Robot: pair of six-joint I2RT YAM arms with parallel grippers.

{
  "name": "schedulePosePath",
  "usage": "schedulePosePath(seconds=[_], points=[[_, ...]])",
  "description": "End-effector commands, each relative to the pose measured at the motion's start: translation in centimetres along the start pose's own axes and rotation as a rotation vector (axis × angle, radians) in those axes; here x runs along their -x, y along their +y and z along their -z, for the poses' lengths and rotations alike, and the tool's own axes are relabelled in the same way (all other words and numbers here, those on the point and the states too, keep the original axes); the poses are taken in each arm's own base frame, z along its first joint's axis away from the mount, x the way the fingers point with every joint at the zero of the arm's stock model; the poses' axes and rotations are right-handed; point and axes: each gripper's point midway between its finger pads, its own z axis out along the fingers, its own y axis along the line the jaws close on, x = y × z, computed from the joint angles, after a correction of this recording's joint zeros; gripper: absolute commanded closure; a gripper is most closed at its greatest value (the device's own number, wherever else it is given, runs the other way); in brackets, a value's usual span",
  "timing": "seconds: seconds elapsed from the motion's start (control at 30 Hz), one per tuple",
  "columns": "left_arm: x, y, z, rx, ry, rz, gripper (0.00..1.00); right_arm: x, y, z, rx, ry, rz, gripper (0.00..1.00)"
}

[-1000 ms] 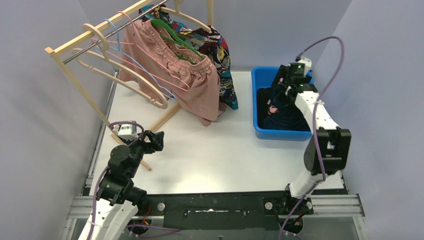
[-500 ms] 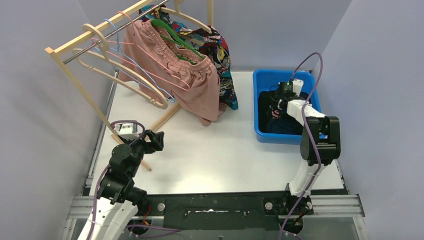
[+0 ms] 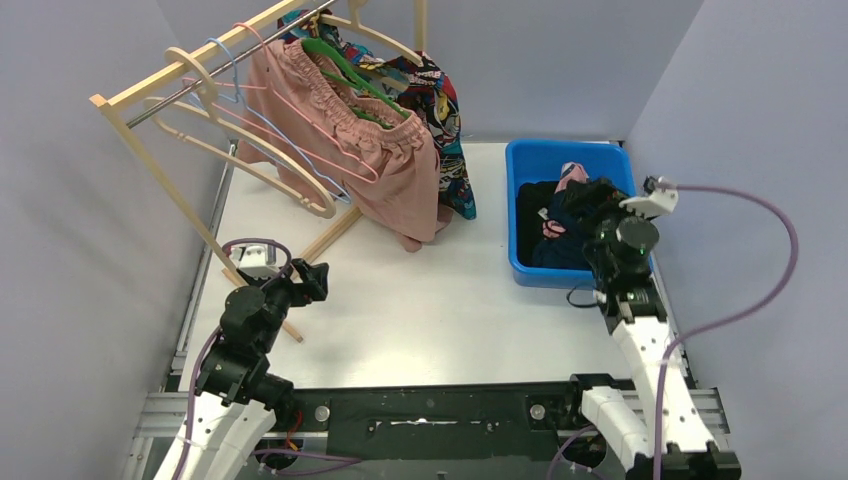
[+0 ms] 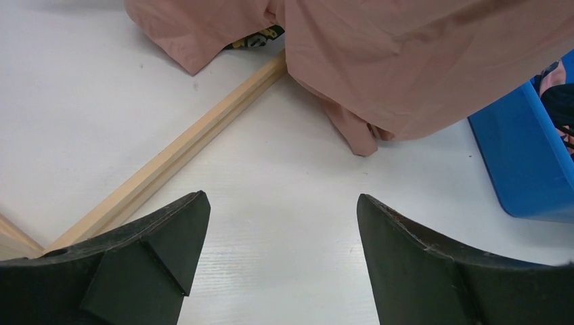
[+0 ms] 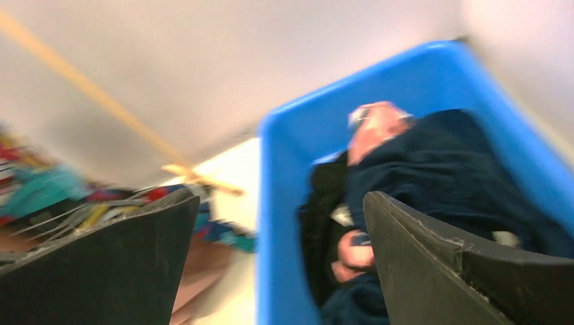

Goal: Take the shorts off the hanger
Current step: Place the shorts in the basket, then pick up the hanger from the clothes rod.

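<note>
Dusty pink shorts (image 3: 370,165) with a gathered waist hang on a green hanger (image 3: 340,62) on the wooden rack; their hem shows in the left wrist view (image 4: 406,74). Multicolour print shorts (image 3: 445,120) hang behind them. Black, navy (image 5: 440,169) and pink-printed shorts (image 3: 572,176) lie in the blue bin (image 3: 525,160). My left gripper (image 3: 312,280) is open and empty, well above the table near the rack's foot. My right gripper (image 3: 590,215) is open and empty above the bin's near right part; its view is blurred.
The wooden rack (image 3: 150,95) stands at the back left with several empty hangers (image 3: 250,150). Its floor bar (image 4: 183,145) runs diagonally across the table just ahead of my left fingers. Grey walls close in both sides.
My right arm has pulled back from deep in the bin toward the near right, leaving the dark shorts in the bin. The left arm has not moved.
</note>
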Motion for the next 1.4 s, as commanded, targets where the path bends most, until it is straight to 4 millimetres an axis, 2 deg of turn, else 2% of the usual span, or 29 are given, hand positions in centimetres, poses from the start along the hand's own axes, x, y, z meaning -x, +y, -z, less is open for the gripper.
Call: schedulePosePath(seconds=[0.0, 0.03, 0.1, 0.23, 0.33, 0.43, 0.53, 0.67, 0.8, 0.9, 1.0, 1.1, 1.23, 1.37], points=[[2.5, -0.8, 0.0, -0.025, -0.076, 0.006, 0.20, -2.8, 6.4, 4.0, 0.399, 0.058, -0.260, 0.02], [2.5, -0.8, 0.0, -0.025, -0.074, 0.005, 0.20, -3.4, 7.0, 4.8, 0.446, 0.067, -0.295, 0.02], [2.4, -0.8, -0.1, -0.027, -0.070, 0.004, 0.20, -3.2, 8.6, 6.1, 0.553, 0.040, -0.241, 0.02], [2.4, -1.0, 0.0, -0.038, -0.068, 0.004, 0.20, -1.9, 11.0, 7.6, 0.668, 0.080, -0.084, 0.02], [2.4, -1.0, 0.0, -0.038, -0.069, 0.004, 0.20, -2.2, 13.2, 9.1, 0.792, 0.131, -0.042, 0.02], [2.4, -1.0, 0.0, -0.035, -0.069, 0.004, 0.20, -2.5, 15.0, 10.1, 0.855, 0.108, -0.039, 0.01], [2.2, -1.0, 0.0, -0.037, -0.063, 0.004, 0.20, -3.4, 17.3, 11.9, 0.929, 0.038, 0.026, 0.02], [2.1, -1.1, -0.1, -0.043, -0.058, 0.004, 0.20, -5.5, 19.7, 12.8, 0.913, 0.007, 0.198, 0.02], [1.9, -1.1, -0.2, -0.044, -0.048, 0.001, 0.20, -8.3, 21.1, 12.4, 0.848, 0.050, 0.386, 0.02], [1.8, -1.1, -0.2, -0.044, -0.043, 0.000, 0.20, -9.4, 22.1, 12.0, 0.799, 0.042, 0.477, 0.02], [1.8, -1.0, -0.2, -0.042, -0.043, 0.000, 0.20, -9.5, 22.3, 10.4, 0.687, 0.038, 0.492, 0.03], [1.6, -1.0, -0.2, -0.043, -0.040, -0.001, 0.20, -9.7, 23.3, 9.6, 0.664, 0.064, 0.487, 0.05], [1.2, -1.0, -0.6, -0.043, -0.025, -0.004, 0.20, -9.7, 24.5, 10.0, 0.696, 0.079, 0.435, 0.06], [0.5, -0.8, -1.0, -0.025, 0.018, -0.012, 0.20, -10.4, 24.1, 10.5, 0.714, 0.103, 0.420, 0.04]])
